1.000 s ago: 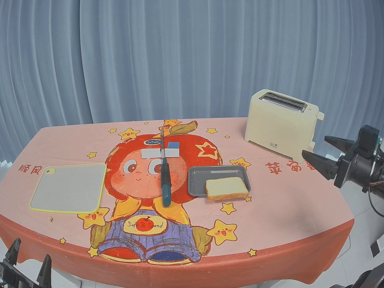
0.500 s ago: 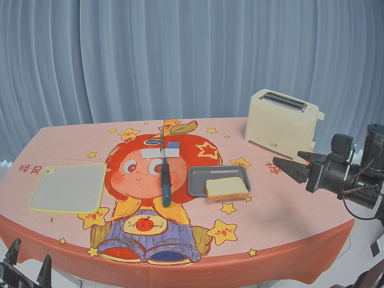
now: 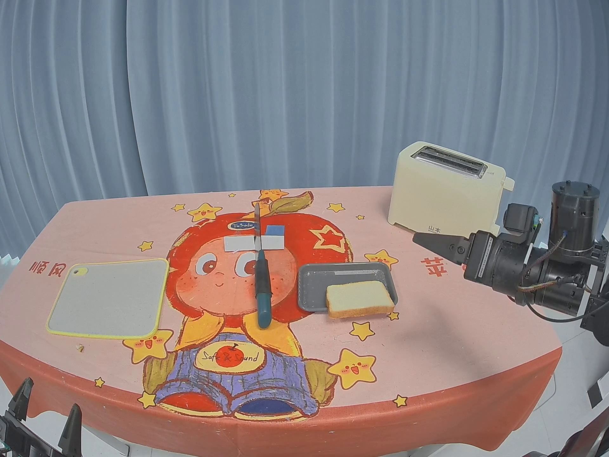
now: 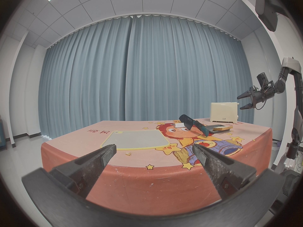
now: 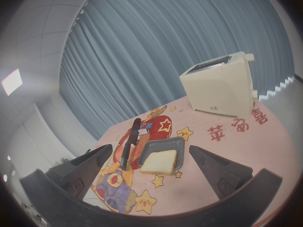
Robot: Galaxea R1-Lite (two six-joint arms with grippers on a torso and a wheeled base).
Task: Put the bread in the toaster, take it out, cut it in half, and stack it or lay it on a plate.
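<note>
A slice of bread [image 3: 359,298] lies on the near right part of a grey tray [image 3: 316,282], overhanging its front rim. The cream toaster [image 3: 447,195] stands at the back right with its slots empty. My right gripper [image 3: 424,240] hovers open above the table, in front of the toaster and to the right of the tray; its own view has the bread [image 5: 159,162] and tray [image 5: 164,143] ahead between the fingers. My left gripper [image 3: 51,396] stays open below the table's near left edge, holding nothing.
A teal-handled knife [image 3: 261,280] lies in the middle of the table, left of the tray, propped on a small holder [image 3: 254,242]. A grey cutting board [image 3: 109,296] with a yellow rim lies at the left. A curtain hangs behind the table.
My right arm has swung in from the table's right edge to the left, over the table and toward the tray, and its gripper has rolled. The left arm and the objects stayed still.
</note>
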